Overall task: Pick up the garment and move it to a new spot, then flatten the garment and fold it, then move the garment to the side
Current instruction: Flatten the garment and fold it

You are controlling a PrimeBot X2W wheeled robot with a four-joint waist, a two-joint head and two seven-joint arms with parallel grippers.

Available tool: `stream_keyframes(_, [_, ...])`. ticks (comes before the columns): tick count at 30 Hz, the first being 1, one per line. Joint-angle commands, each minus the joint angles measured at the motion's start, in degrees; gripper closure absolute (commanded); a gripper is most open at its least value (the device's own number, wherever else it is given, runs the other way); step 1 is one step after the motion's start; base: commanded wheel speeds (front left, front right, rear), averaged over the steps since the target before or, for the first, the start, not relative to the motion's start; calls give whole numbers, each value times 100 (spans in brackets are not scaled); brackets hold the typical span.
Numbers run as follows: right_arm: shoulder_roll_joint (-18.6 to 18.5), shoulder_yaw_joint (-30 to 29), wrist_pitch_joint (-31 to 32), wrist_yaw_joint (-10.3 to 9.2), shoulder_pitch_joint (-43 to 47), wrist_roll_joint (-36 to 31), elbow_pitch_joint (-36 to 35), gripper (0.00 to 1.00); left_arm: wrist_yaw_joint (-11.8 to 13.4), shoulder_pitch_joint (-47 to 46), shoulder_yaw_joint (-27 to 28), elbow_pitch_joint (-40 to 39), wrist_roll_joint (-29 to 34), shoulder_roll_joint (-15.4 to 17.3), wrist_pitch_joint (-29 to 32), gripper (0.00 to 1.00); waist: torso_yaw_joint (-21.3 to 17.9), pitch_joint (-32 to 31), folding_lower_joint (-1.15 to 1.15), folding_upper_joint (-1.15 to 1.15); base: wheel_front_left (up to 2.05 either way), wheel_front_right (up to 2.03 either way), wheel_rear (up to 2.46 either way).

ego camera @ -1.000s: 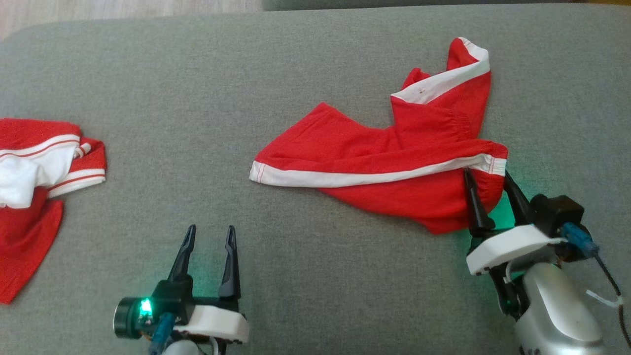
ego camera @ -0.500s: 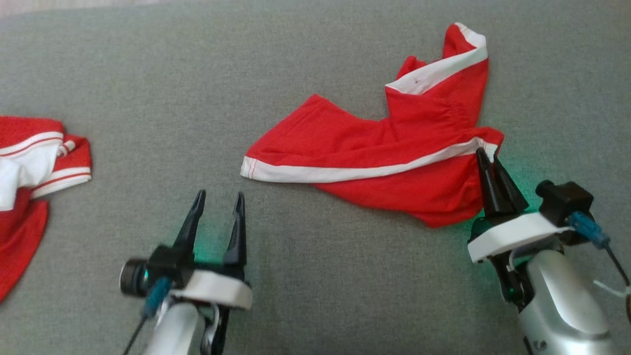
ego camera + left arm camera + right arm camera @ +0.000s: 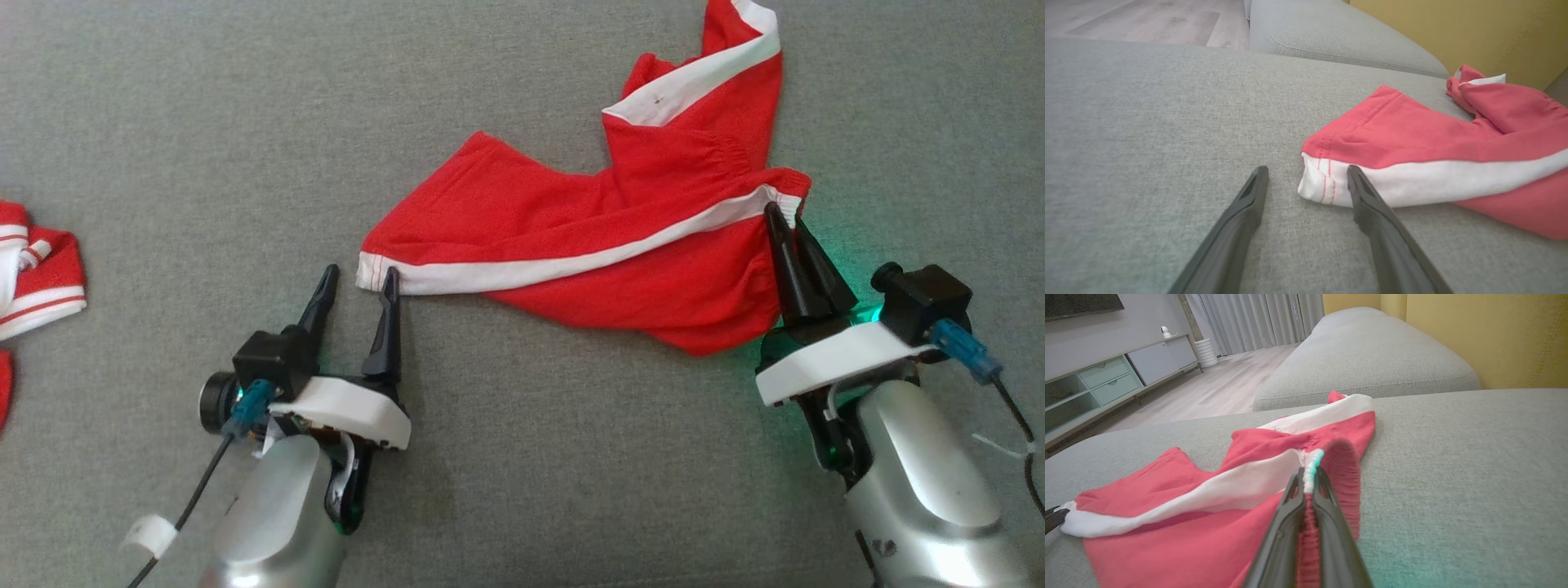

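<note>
Red shorts (image 3: pixel 571 237) with white stripes lie crumpled centre-right on a grey cushion (image 3: pixel 163 122). Right gripper (image 3: pixel 785 214) pinches their waistband corner; left gripper (image 3: pixel 361 273) gapes wide at the hem corner.

garment (image 3: pixel 571 237) (image 3: pixel 41 282) x2 | hand (image 3: pixel 361 272) (image 3: pixel 785 216) x2 | grey cushion (image 3: pixel 1147 122) (image 3: pixel 1331 36) x2

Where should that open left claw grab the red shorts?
The red shorts' white-trimmed leg corner, approached low from the robot's side: it lies flat on the cushion between the left gripper's open fingers, opposite the waistband end the right gripper pinches.
</note>
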Motion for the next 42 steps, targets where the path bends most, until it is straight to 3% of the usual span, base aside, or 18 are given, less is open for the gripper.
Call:
stream_keyframes(1, [-49,103,-62,-4,-115,40,-202,100,-46,-146,98,73,-48,54,-27,13,-37,26,0,0,0,0,0])
stream_keyframes(3, [-60,97,-62,-4,-122,47,-225,100,-65,-196,31,167,-25,54,-27,100,-43,32,0,0,0,0,0])
stream_keyframes(9, [-76,6,-62,-4,-101,76,-348,100,-107,-204,-26,-27,-1,54,-27,100,52,-143,0,0,0,0,0])
stream_keyframes(16, [-247,104,-62,-4,-136,120,-666,100,-121,-196,573,-1127,286,164,-27,100,294,-760,0,0,0,0,0])
stream_keyframes(21, [-542,454,-62,-4,-356,420,-1159,100,-132,-448,976,-1892,575,662,-27,100,411,-1372,0,0,0,0,0])
stream_keyframes(28, [-1175,871,78,-4,-854,1294,-1933,100,-138,-1032,1119,-2446,721,1388,95,100,496,-1932,0,0,0,0,0])
stream_keyframes(35, [-1854,1180,954,-4,-1566,1911,-2461,100,-120,-1686,1093,-2644,699,1673,1004,100,589,-1606,0,0,0,0,0])
stream_keyframes(39, [-2031,1481,1225,-4,-2179,2031,-2093,100,-12,-2070,980,-2329,727,1521,1227,100,631,-1123,0,0,0,0,0])
stream_keyframes(42, [-2113,1744,1105,-4,-2845,1830,-1552,100,179,-2547,937,-1958,851,1381,1030,100,657,-781,0,0,0,0,0])
